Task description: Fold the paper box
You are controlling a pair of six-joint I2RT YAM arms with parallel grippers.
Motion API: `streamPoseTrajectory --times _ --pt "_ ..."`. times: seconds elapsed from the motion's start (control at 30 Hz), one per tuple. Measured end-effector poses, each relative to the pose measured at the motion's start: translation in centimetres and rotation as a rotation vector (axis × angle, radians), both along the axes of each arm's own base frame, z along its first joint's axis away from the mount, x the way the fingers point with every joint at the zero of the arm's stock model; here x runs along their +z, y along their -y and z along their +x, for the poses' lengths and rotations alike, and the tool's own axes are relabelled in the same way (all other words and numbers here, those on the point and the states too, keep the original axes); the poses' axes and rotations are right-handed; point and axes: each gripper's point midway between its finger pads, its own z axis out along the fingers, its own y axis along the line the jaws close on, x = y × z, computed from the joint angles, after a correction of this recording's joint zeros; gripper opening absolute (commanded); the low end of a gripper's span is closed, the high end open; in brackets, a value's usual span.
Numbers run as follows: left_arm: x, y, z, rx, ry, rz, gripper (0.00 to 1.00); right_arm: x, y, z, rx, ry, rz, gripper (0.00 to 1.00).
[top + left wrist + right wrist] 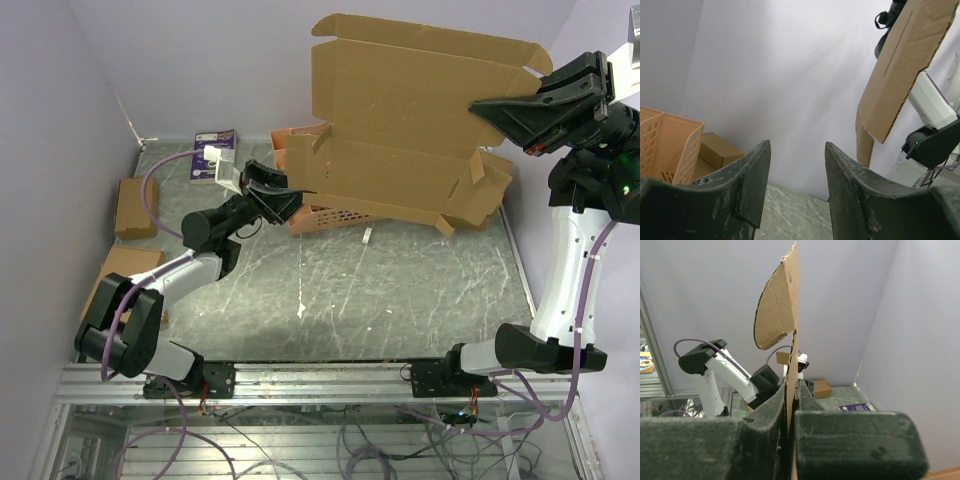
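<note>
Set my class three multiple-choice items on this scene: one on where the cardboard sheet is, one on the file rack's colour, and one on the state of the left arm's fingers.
1. Where is the paper box sheet?
A. held up above the table by the right gripper
B. lying flat
C. on the floor

2. What colour is the lattice file rack?
A. blue
B. orange
C. green

3. How do the fingers of the left gripper stand?
A. shut on the sheet
B. shut on the rack
C. open, holding nothing

Answers:
1 A, the right fingers pinch its edge in the air.
2 B, orange lattice shows below the sheet.
3 C, the left wrist view shows a bare gap between them.
</note>
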Motion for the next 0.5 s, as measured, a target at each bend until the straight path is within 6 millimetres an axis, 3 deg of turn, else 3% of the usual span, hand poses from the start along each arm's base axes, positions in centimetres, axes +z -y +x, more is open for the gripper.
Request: streamPoseTrajectory --times 0.5 --pt "0.2 1.2 -2.4 -0.1 0.024 0.031 0.61 -0.2 0.1 0.8 -0.017 -0.007 -0.003 0.0"
